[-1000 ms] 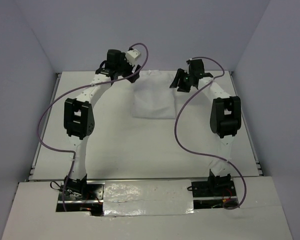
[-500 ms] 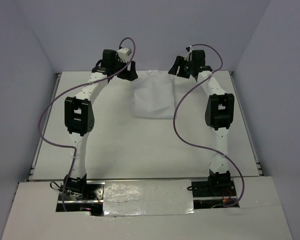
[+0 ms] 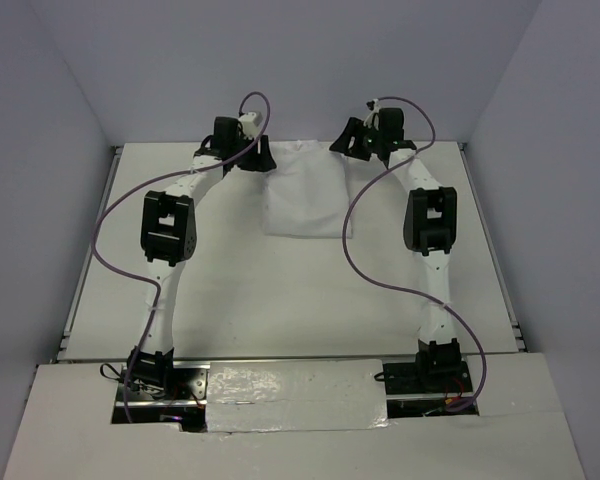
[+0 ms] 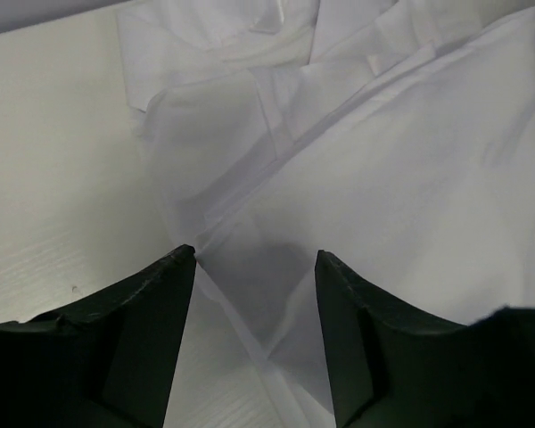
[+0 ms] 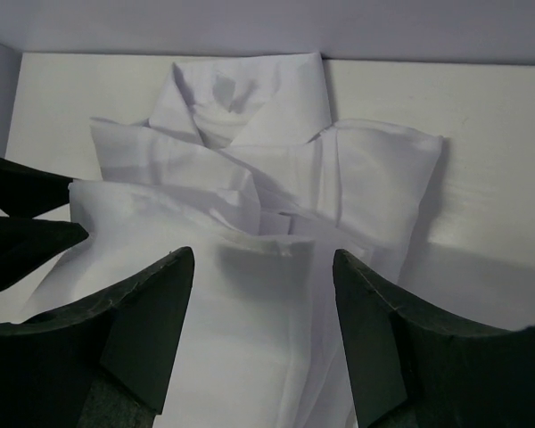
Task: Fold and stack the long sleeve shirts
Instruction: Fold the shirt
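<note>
Both claws are being held apart: the left gripper (image 4: 254, 259) is being poised at an edge of the long sleeve shirt (image 4: 383, 178), cloth between its fingers but unpinched, and the right gripper (image 5: 263, 259) is being hung above the collar end. The shirt is lying partly folded on the table (image 3: 230, 300), upper middle of the overhead frame. A fold from the far corners is seemingly being set up; both corners are needing to be pinched together next. Against a second earlier, the left arm is being lowered and the right arm is being reached further toward the frame's top, onto the shirt's upper corners.
</note>
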